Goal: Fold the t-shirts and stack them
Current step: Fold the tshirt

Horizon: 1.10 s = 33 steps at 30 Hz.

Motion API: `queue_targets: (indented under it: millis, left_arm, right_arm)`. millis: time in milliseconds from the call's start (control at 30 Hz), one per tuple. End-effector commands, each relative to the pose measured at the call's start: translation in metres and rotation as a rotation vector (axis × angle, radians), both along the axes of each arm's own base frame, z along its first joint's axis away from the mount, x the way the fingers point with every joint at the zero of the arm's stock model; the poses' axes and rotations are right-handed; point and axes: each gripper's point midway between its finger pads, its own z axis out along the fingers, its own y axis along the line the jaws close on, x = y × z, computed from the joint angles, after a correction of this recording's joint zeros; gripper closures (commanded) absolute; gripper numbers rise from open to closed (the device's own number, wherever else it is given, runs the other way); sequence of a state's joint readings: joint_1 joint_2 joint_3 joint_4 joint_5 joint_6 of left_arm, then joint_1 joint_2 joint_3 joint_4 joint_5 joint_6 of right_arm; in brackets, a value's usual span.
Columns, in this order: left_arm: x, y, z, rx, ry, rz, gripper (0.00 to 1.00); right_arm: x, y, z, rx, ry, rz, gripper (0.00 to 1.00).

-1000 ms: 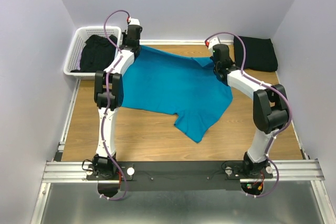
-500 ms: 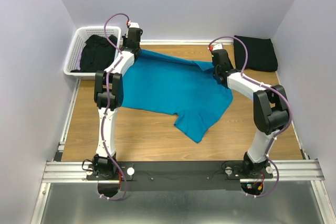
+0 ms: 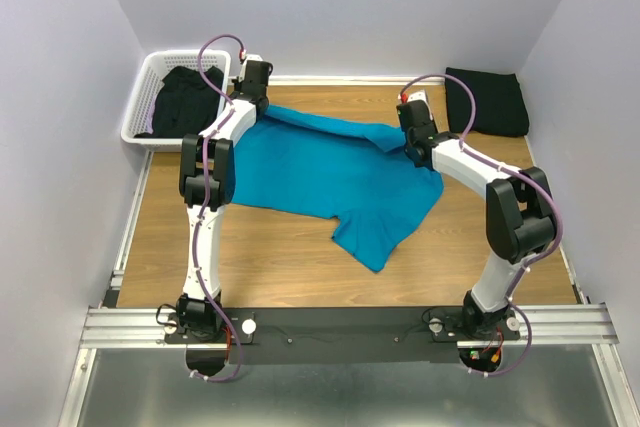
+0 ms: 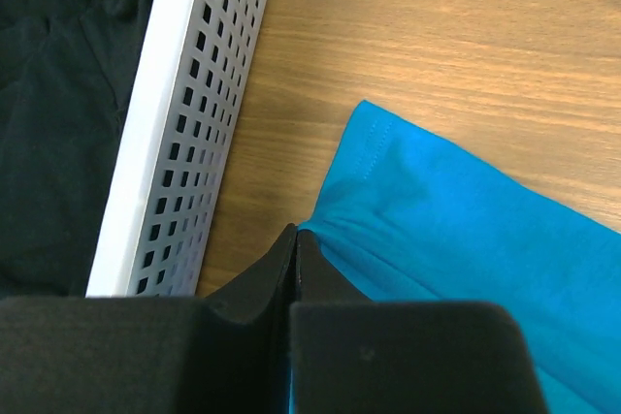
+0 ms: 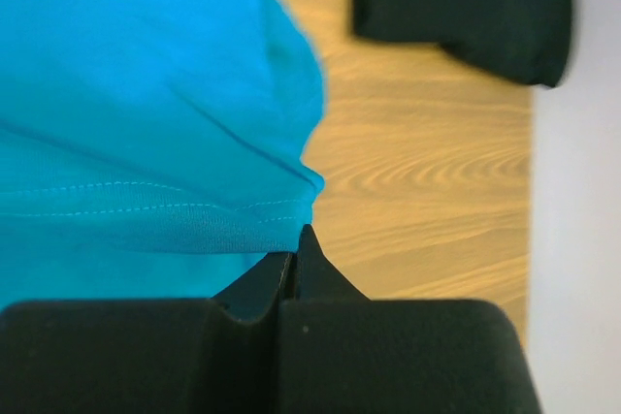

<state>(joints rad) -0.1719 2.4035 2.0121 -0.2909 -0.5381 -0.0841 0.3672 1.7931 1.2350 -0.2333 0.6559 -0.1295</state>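
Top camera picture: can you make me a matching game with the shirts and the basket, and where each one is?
Things:
1. teal t-shirt
2. folded black t-shirt
3. white basket
4. crumpled black clothes

Places:
A. far right corner of the table
B. inside the white basket
C. spread out in the middle of the table
D. far left corner of the table

Pairs: 1-C, 2-A, 3-D, 4-B

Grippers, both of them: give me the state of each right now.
Left gripper: shut on the teal t-shirt, at its edge.
Right gripper: shut on the teal t-shirt, at its hem.
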Motion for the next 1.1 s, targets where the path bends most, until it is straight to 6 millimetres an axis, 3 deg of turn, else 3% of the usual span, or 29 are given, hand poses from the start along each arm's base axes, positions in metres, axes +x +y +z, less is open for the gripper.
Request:
queue_targets:
  millis: [0, 200, 300, 367, 433, 467, 567, 600, 667, 733, 833, 867, 900, 967, 1033, 1067]
  left_arm:
    - [-0.005, 0.006, -0.002, -0.007, 0.009, 0.031, 0.93]
    - [-0.014, 0.011, -0.001, 0.012, 0.004, 0.053, 0.89]
    - [-0.022, 0.012, 0.0, 0.003, 0.012, 0.058, 0.78]
    - [-0.028, 0.012, 0.004, -0.015, 0.006, 0.064, 0.6]
    - [-0.031, 0.009, 0.016, -0.034, -0.016, 0.062, 0.4]
    - [-0.032, 0.008, 0.019, -0.044, -0.018, 0.055, 0.36]
    - [-0.038, 0.002, 0.039, -0.082, -0.045, 0.046, 0.3]
    - [-0.041, -0.001, 0.057, -0.094, -0.075, 0.039, 0.29]
    - [-0.048, -0.007, 0.063, -0.11, -0.08, 0.022, 0.25]
    - [-0.054, -0.015, 0.075, -0.126, -0.087, -0.001, 0.21]
    - [-0.073, -0.023, 0.073, -0.157, -0.037, 0.006, 0.21]
    - [-0.086, -0.031, 0.058, -0.166, 0.014, -0.016, 0.21]
    - [-0.094, -0.034, 0.063, -0.178, 0.01, -0.021, 0.21]
    - [-0.116, -0.041, 0.041, -0.215, 0.064, -0.026, 0.26]
    - [-0.129, -0.051, 0.034, -0.254, 0.086, -0.051, 0.29]
    - [-0.143, -0.056, 0.018, -0.26, 0.128, -0.058, 0.3]
  right_arm:
    - [-0.029, 0.018, -0.03, 0.085, 0.122, 0.011, 1.0]
    - [-0.047, 0.025, -0.049, 0.145, 0.199, -0.001, 1.0]
    - [-0.056, 0.025, -0.055, 0.162, 0.239, -0.014, 0.99]
    - [-0.064, 0.028, -0.056, 0.181, 0.265, -0.02, 0.96]
    - [-0.067, 0.034, -0.053, 0.226, 0.273, -0.006, 0.88]
    - [-0.069, 0.036, -0.051, 0.243, 0.27, -0.003, 0.81]
    - [-0.072, 0.047, -0.038, 0.333, 0.245, 0.005, 0.66]
    - [-0.074, 0.052, -0.028, 0.371, 0.228, 0.023, 0.62]
    - [-0.076, 0.06, -0.021, 0.424, 0.221, 0.042, 0.51]
    - [-0.082, 0.081, -0.021, 0.531, 0.253, 0.087, 0.44]
    - [-0.092, 0.118, -0.021, 0.685, 0.286, 0.164, 0.42]
    - [-0.102, 0.13, -0.028, 0.735, 0.324, 0.187, 0.42]
    - [-0.105, 0.144, -0.03, 0.762, 0.331, 0.219, 0.42]
    - [-0.116, 0.154, -0.04, 0.79, 0.374, 0.234, 0.42]
    - [-0.123, 0.162, -0.049, 0.824, 0.41, 0.234, 0.42]
    - [-0.125, 0.164, -0.052, 0.836, 0.42, 0.226, 0.42]
